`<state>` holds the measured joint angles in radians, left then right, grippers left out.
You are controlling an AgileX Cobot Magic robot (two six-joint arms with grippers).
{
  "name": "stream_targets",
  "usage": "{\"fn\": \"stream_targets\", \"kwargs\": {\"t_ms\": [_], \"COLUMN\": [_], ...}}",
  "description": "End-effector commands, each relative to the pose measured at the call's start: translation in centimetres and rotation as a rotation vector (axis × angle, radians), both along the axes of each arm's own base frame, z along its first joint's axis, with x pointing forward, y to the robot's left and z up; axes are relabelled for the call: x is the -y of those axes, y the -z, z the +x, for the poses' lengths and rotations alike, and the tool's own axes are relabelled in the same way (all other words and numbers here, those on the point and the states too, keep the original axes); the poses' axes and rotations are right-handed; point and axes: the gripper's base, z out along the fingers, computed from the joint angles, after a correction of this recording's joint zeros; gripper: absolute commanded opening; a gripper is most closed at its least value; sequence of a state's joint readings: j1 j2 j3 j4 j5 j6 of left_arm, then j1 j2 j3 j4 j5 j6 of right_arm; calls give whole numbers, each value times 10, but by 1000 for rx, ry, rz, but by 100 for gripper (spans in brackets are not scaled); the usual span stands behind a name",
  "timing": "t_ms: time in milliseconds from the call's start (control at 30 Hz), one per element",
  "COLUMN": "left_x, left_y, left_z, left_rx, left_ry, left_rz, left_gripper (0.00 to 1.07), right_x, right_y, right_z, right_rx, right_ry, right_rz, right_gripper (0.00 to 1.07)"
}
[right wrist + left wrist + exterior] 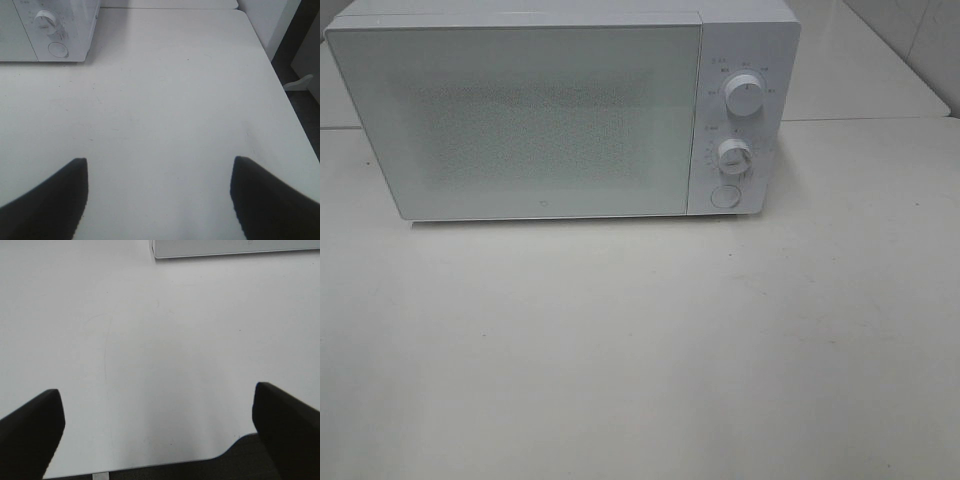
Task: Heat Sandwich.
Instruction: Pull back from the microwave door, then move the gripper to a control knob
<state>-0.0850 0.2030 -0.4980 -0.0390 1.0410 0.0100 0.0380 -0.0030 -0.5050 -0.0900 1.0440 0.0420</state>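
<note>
Above the near edge of the white table (150, 340), the left gripper (156, 390) is hanging with its dark fingers (30, 435) spread wide, and only tabletop is showing between them. The right gripper (160, 160) is hovering over the same table nearer its right side, its jaws also standing apart and gripping nothing. Farther out, well apart from both grippers, a white microwave (540, 115) is sitting at the back of the table. Its frosted door (520, 120) is lying shut. Two round dials (745, 97) are standing one above the other on its right panel, with a round button (725, 196) sitting below them. The sandwich is not showing in any view; whether it is lying behind the door cannot be told.
</note>
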Motion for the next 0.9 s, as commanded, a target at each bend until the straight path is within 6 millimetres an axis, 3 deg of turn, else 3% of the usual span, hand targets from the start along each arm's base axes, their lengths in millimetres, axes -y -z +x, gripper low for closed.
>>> {"fn": "stream_targets", "kwargs": {"t_ms": [33, 400, 900], "left_x": [0, -2, -2], "left_y": [0, -2, -2], "left_z": [-5, -36, -35], "left_rx": [39, 241, 235], "left_ry": [-11, -81, -81], "left_rz": [-6, -15, -15], "left_gripper": [97, 97, 97], "right_x": [0, 0, 0], "right_y": [0, 0, -1], "right_z": [-4, -4, -3], "right_rx": [38, 38, 30], "right_ry": [2, 2, 2], "right_rz": [-1, -1, -1], "right_gripper": [75, 75, 75]}}
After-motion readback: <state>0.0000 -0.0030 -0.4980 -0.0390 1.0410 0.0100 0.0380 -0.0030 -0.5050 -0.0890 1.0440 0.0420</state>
